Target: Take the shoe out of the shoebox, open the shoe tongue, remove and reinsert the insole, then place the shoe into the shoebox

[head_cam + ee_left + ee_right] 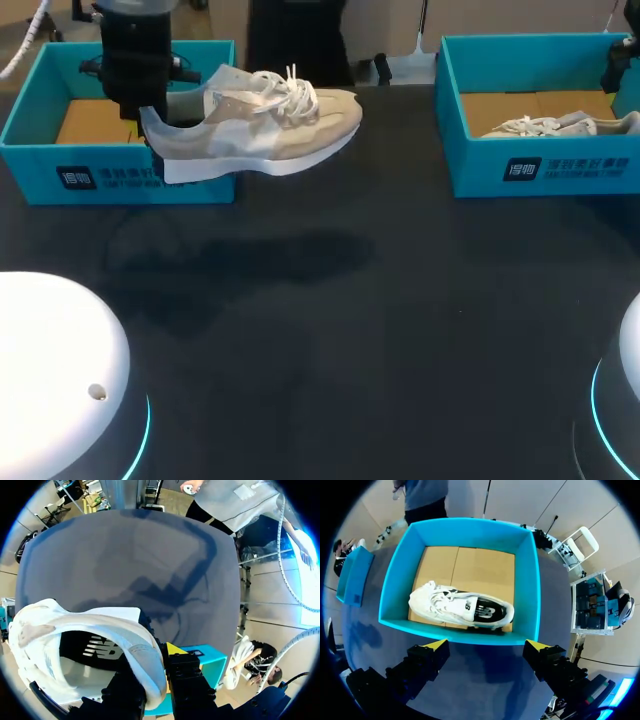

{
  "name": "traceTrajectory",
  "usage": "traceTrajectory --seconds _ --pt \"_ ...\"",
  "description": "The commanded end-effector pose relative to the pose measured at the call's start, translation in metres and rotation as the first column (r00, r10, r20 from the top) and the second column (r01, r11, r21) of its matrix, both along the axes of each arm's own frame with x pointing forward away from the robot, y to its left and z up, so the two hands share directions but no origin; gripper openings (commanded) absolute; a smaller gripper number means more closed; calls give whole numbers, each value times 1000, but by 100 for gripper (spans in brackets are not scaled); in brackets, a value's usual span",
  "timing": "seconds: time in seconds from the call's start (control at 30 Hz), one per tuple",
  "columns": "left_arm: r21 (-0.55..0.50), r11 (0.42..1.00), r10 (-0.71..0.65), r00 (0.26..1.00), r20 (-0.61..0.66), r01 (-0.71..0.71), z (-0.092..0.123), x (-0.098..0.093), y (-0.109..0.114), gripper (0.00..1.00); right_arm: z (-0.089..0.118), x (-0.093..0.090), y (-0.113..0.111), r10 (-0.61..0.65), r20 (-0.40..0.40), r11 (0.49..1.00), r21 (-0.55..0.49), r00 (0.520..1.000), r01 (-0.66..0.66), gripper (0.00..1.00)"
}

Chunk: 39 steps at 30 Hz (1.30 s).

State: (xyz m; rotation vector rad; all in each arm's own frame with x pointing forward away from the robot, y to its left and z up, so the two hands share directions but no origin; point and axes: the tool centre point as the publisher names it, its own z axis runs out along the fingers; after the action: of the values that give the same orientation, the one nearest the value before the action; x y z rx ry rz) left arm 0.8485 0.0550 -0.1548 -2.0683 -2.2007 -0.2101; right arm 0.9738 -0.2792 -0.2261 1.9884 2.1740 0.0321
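The shoe hangs clear of the left shoebox, near the worktop's far left edge, its heel collar clenched in the left gripper. Taking it out looks done; tongue, insole and return remain. The right gripper hovers, fingers spread.

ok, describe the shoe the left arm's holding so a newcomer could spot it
Find the left teal shoebox at the far side of the table. By its front wall, lifted off the table, hangs a beige-and-white sneaker, held at the heel by the left gripper. The other sneaker lies inside the right shoebox; this one is airborne, outside any box.
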Motion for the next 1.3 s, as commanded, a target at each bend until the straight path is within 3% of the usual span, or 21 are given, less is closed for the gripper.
traceTrajectory --seconds 0.03,0.27,0.5,1.3 --pt "-3 1000 -2 1000 8 2 1 -2 2 0 0 0 0 0 0 1000 0 1000 0 100" --pt "-3 1000 -2 1000 8 2 1 -2 2 0 0 0 0 0 0 1000 0 1000 0 100" --pt "38 999 -17 1000 -11 18 -18 -30 -30 0 0 0 0 0 0 1000 0 1000 0 100" --pt "-3 999 -37 999 -29 37 -48 -78 -124 0 0 0 0 0 0 1000 0 1000 0 100"
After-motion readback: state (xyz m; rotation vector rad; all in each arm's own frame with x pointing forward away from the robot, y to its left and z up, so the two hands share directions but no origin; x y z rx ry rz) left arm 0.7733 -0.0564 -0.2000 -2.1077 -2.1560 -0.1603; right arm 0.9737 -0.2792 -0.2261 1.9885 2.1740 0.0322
